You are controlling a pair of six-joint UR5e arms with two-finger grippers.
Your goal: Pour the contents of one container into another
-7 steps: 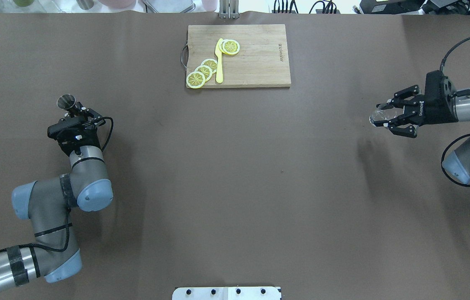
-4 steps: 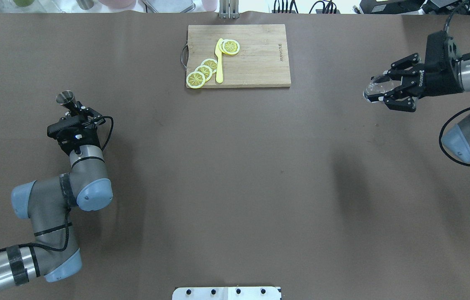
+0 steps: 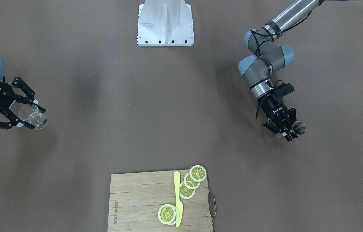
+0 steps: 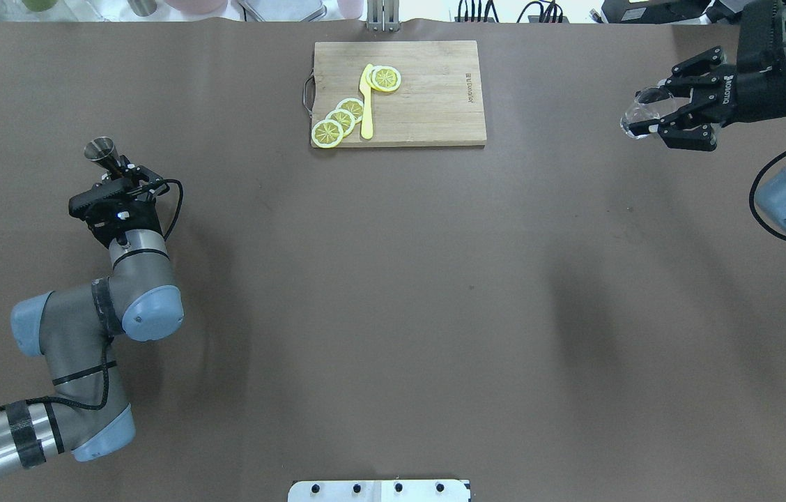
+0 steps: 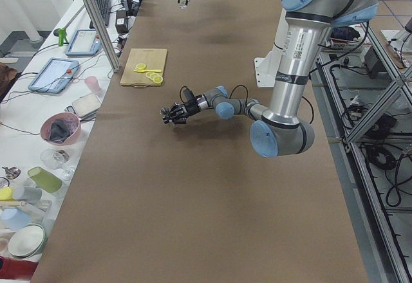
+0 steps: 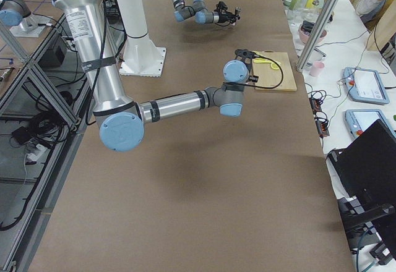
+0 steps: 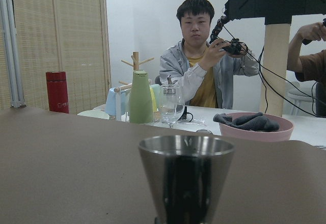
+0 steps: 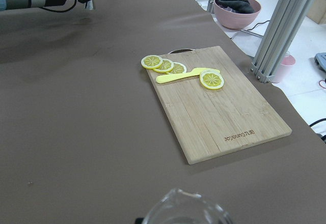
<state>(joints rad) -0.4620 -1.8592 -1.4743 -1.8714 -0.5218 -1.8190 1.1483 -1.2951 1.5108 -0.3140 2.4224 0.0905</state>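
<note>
Item one, your left gripper (image 4: 116,174): fingers closed on the metal cup (image 4: 99,148), which is upright, low over the table's (image 4: 393,314) left side.
Item two, your right gripper (image 4: 647,120): clamped round the clear glass (image 4: 635,117), raised over the far right.
Item three, far edge: cutting board (image 4: 428,104), lemon slices (image 4: 339,120), yellow knife (image 4: 366,111).

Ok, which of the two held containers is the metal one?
The steel cup in the left gripper. The right gripper holds a clear glass instead.
</note>
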